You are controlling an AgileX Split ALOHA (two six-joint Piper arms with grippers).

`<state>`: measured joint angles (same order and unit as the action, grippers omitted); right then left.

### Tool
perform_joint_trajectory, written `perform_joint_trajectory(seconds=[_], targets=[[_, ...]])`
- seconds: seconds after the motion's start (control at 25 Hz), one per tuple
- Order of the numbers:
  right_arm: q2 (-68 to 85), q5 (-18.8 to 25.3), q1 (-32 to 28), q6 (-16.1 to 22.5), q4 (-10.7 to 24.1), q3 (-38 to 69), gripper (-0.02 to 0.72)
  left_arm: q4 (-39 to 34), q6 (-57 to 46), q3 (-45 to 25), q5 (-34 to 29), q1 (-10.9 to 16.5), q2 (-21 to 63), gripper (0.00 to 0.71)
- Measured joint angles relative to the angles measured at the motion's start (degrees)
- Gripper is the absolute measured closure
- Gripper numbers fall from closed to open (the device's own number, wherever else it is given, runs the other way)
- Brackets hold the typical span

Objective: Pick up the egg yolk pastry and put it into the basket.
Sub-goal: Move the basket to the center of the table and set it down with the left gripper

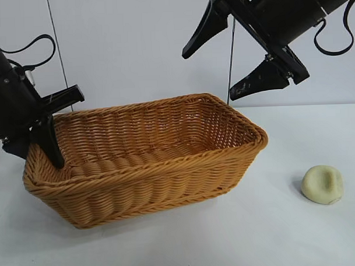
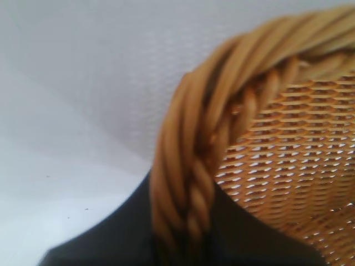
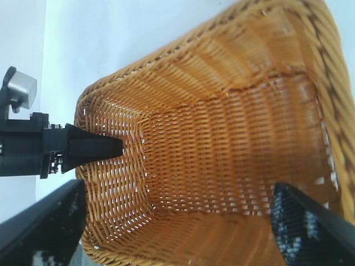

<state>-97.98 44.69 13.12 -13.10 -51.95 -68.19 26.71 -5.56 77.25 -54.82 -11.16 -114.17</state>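
The egg yolk pastry (image 1: 323,184), a small pale cream dome with a dent, lies on the white table to the right of the basket, with nothing touching it. The golden-brown wicker basket (image 1: 167,162) stands at centre left and holds nothing. My left gripper (image 1: 50,155) is shut on the basket's braided rim (image 2: 222,111) at its left end, one finger inside and one outside. High over the basket's right end hangs my right gripper (image 1: 210,75), open with nothing in it. Its wrist view looks down into the basket (image 3: 233,66), past its fingertips (image 3: 44,227), to the left gripper (image 3: 94,148).
The white table (image 1: 274,234) has bare room in front of the basket and around the pastry. A pale wall with thin dark cables stands behind.
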Motion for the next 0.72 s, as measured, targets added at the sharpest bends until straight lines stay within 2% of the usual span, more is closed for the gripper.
perform_joint_trajectory(seconds=[0.2, 0.72], targets=[[0.0, 0.0, 0.0, 0.0, 0.0, 0.0, 0.059, -0.6, 2.0, 3.1, -0.2, 0.0, -2.1, 0.614], [0.0, 0.0, 0.0, 0.0, 0.2, 0.0, 0.059, -2.1, 4.9, 3.2, 1.8, 0.0, -6.3, 0.615]])
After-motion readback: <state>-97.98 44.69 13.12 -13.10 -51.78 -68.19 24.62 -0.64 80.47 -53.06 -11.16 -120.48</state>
